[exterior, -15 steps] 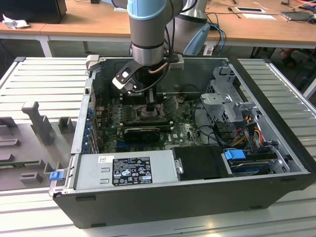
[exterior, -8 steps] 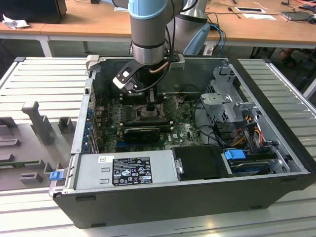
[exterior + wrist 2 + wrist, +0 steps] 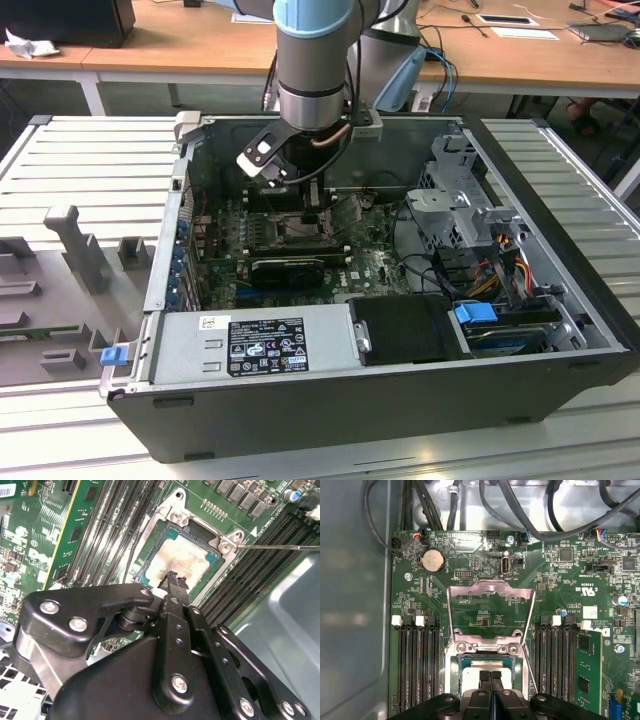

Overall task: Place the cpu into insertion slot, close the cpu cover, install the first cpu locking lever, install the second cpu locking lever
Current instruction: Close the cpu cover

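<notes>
Inside the open computer case (image 3: pixel 380 400), which lay on a ribbed metal worktop (image 3: pixel 90 150), the arm reached down over the green motherboard (image 3: pixel 560 580). In both wrist views the claw (image 3: pixel 175 578) (image 3: pixel 491 674) had its two fingers pressed together, with no gap and nothing between them. Their tips sat right over the cpu (image 3: pixel 187 557); whether they actually touched it could not be told. The cpu (image 3: pixel 472 667) lay flat in the insertion slot (image 3: pixel 200 530), its pale metal top smeared with brownish marks. The cpu cover (image 3: pixel 491 586) stood raised off the slot on its hinge, and bare board showed through its central window. In the second wrist view a thin locking lever (image 3: pixel 280 546) stuck out from one corner of the slot, across the neighbouring memory slots (image 3: pixel 250 575). More long black memory slots (image 3: pixel 417 665) ran along both sides of the socket, and a coin cell (image 3: pixel 433 560) sat farther up the board. In the exterior view the claw (image 3: pixel 310 215) hung low in the case, beyond the grey power supply (image 3: pixel 255 345).
</notes>
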Available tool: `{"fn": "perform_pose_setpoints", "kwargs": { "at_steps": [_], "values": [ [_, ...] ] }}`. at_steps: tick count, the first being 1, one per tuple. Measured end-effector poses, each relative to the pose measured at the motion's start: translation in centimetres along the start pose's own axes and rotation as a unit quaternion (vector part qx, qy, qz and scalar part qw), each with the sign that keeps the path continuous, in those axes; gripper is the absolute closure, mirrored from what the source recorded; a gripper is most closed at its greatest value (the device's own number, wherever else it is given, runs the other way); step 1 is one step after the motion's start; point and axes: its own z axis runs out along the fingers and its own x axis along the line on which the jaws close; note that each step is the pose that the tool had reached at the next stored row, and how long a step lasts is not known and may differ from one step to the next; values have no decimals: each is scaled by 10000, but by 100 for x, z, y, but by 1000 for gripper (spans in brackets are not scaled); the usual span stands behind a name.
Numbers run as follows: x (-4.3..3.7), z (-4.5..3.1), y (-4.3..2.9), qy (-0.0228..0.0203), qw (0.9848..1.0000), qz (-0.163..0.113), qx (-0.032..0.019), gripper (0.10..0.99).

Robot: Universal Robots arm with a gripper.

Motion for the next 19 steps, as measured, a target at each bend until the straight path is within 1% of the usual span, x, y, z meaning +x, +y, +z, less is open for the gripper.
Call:
{"fn": "perform_pose_setpoints", "kwargs": {
  "at_steps": [1,3,5,8,11,13,16,19],
  "values": [
    [1,-48,2,1,10000,0,0,980],
    [2,-107,5,0,10000,0,0,980],
    [3,-135,6,0,10000,0,0,980],
    [3,-152,7,2,10000,1,0,980],
    [3,-158,7,16,10000,2,-1,980],
    [4,-161,8,35,10000,3,0,980],
    [3,-167,7,88,10000,5,-1,980],
    [3,-169,7,94,10000,6,-1,980]
  ]
}}
